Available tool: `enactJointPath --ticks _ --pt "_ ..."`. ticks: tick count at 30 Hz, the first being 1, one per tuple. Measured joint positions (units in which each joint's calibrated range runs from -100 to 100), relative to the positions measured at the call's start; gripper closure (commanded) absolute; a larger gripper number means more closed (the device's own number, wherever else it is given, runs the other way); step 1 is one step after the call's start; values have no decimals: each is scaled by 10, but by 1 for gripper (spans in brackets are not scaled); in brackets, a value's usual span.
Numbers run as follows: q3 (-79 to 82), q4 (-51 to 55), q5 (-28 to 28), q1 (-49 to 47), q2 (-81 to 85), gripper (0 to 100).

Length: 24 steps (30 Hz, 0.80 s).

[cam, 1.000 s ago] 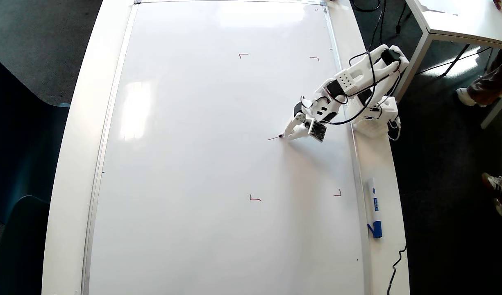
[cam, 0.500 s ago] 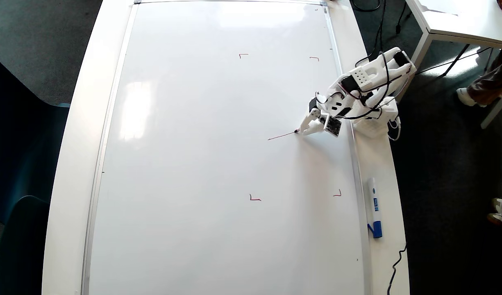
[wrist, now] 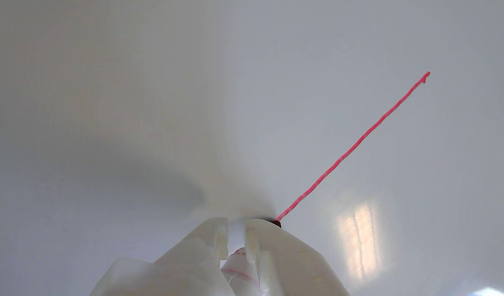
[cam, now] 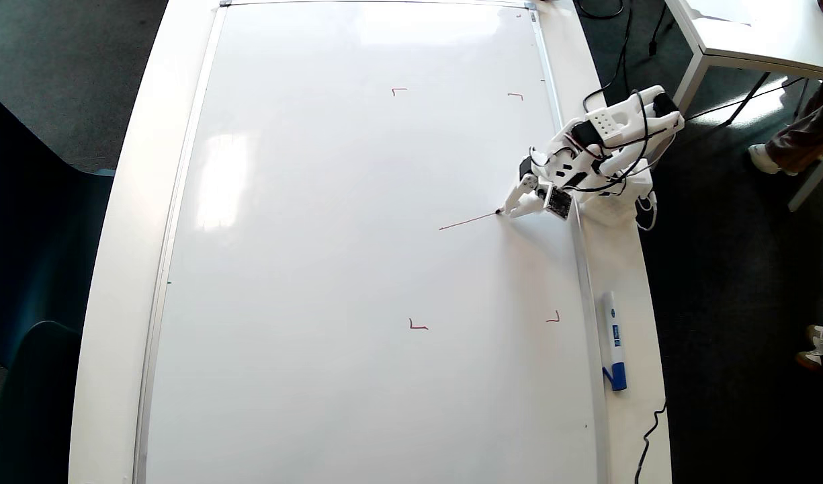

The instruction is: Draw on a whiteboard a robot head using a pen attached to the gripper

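The pincer (wrist: 235, 230), clenched on the pen (wrist: 239, 259), angles its tip onto the whiteboard (cam: 317, 235) so the red line (cam: 468, 221) gets drawn.

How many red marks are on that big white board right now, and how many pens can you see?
Red corner marks: 4
Red drawn line: 1
Pen in the pincer: 1
Blue-capped marker beside the whiteboard: 1
Total: 7
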<state>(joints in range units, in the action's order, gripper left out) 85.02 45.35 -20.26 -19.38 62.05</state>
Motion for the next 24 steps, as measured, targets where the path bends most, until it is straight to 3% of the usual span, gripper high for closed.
enactJointPath --ticks 24 --pt "18 56 -12 17 46 99"
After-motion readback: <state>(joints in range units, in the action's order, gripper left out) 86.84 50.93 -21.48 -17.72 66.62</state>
